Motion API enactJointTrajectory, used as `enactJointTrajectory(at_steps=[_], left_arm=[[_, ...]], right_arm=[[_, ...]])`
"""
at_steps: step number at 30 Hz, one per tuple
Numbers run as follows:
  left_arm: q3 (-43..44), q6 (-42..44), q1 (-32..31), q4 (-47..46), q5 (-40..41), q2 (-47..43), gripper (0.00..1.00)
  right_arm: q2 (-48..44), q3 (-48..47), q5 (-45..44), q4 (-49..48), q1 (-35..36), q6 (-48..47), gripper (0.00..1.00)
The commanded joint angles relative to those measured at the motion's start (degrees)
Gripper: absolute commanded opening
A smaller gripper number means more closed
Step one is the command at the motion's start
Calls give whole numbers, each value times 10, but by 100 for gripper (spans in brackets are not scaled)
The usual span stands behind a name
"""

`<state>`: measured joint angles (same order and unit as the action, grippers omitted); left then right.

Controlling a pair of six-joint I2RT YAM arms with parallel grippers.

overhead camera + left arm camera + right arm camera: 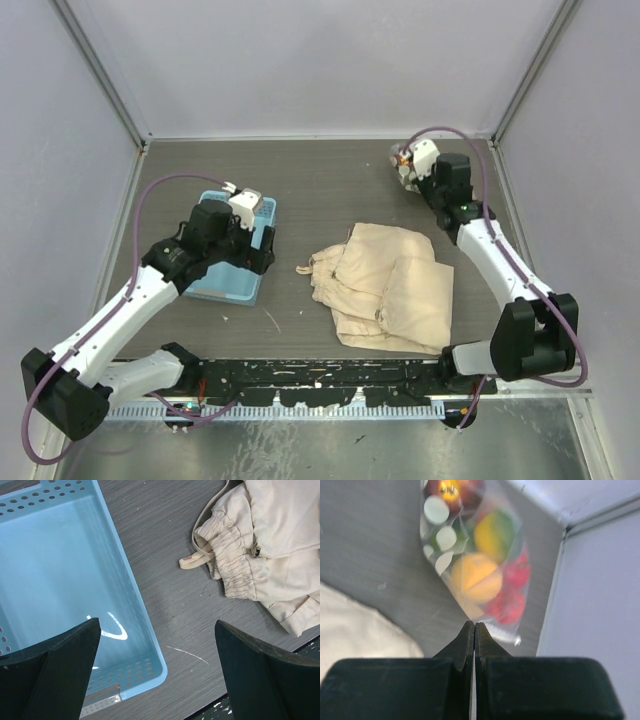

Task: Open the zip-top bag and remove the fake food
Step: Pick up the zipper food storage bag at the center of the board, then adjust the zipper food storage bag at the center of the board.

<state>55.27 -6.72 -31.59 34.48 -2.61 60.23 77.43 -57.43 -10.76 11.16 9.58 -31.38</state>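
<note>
The zip-top bag (439,535), clear with white oval spots, is held up over the far right corner of the table (402,158), mostly hidden behind my right gripper in the top view. Inside it is the fake food: an orange piece (475,577), red pieces (512,597), a yellow-green one (495,530) and a maroon one (452,490). My right gripper (474,626) is shut, its tips pinching the bag's near edge (410,168). My left gripper (157,670) is open and empty, over the near right corner of the light blue basket (140,610).
The blue basket (225,285) stands at the left and holds nothing. A beige cloth drawstring bag (390,285) lies crumpled mid-table; its gathered mouth and cord (235,565) are to the right of my left gripper. Grey walls close the back and right sides.
</note>
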Motion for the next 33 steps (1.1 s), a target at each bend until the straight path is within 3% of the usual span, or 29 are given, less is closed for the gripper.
enactJointTrajectory(at_steps=[1,10,19,26,33], left_arm=[[-10,18,1,-53,-23,-27,98],[-23,41,1,-70,-58,-32,98],[-72,41,1,-158,-137,-91,98],[-70,-97,0,-261,-175,-135,98],[-47,-255,-49,-288,-110,-121,98]], right_arm=[[-8,-119,108,-5,-36,14,1],[60,-360,224,120,-69,46,1],[26,-401,403,201,-69,89,1],[-50,-362,523,252,-66,83,1],[-70,-327,556,294,-57,56,1]])
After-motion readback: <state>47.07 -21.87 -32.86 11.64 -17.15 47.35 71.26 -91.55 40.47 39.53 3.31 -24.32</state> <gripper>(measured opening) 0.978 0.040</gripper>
